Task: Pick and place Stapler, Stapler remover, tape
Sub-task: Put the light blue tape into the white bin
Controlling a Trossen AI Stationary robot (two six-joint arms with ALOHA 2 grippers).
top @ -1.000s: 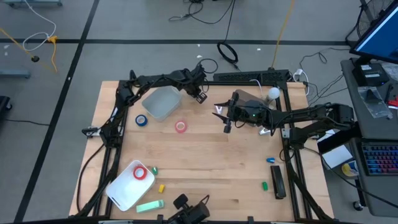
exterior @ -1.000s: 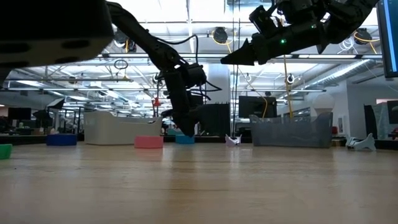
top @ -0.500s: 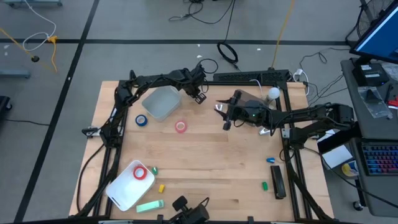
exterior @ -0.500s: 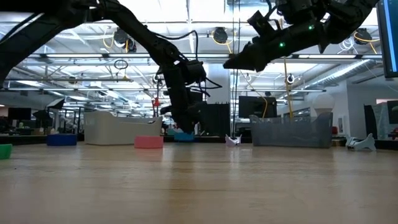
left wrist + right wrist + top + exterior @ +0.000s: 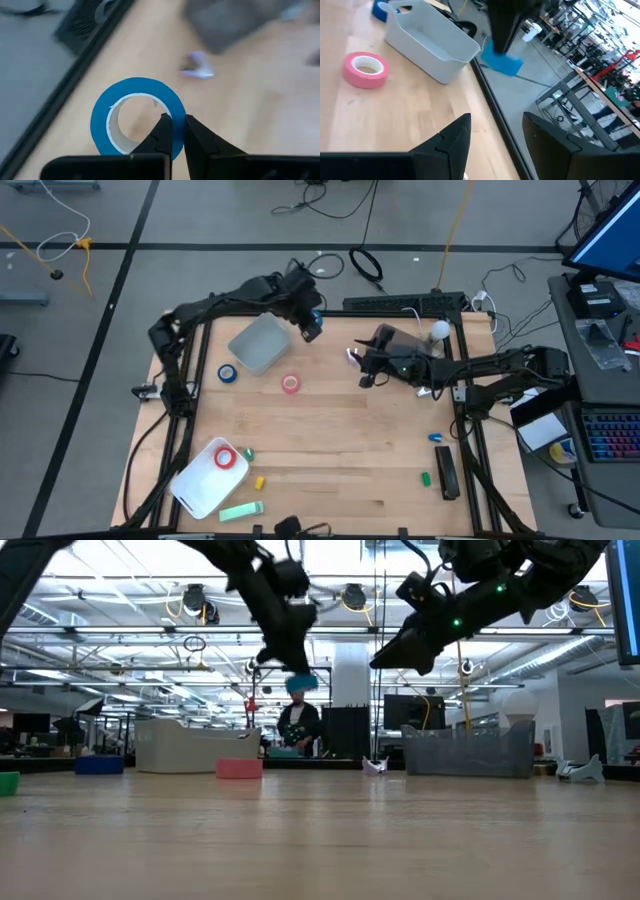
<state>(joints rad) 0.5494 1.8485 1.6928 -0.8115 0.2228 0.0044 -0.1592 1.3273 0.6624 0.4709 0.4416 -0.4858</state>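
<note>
Tape is in my left claw (image 5: pixel 173 131): a blue roll (image 5: pixel 311 326) pinched through its wall and hanging above the worktop (image 5: pixel 340 440) beside the grey bin (image 5: pixel 260 345). I should swing it over the bin and lower before letting go. My right claw (image 5: pixel 492 131) hovers open, holding nothing, near the far edge.

pale wood table (image 5: pixel 340 450), matt grey plastic bin (image 5: pixel 258 345)
</note>
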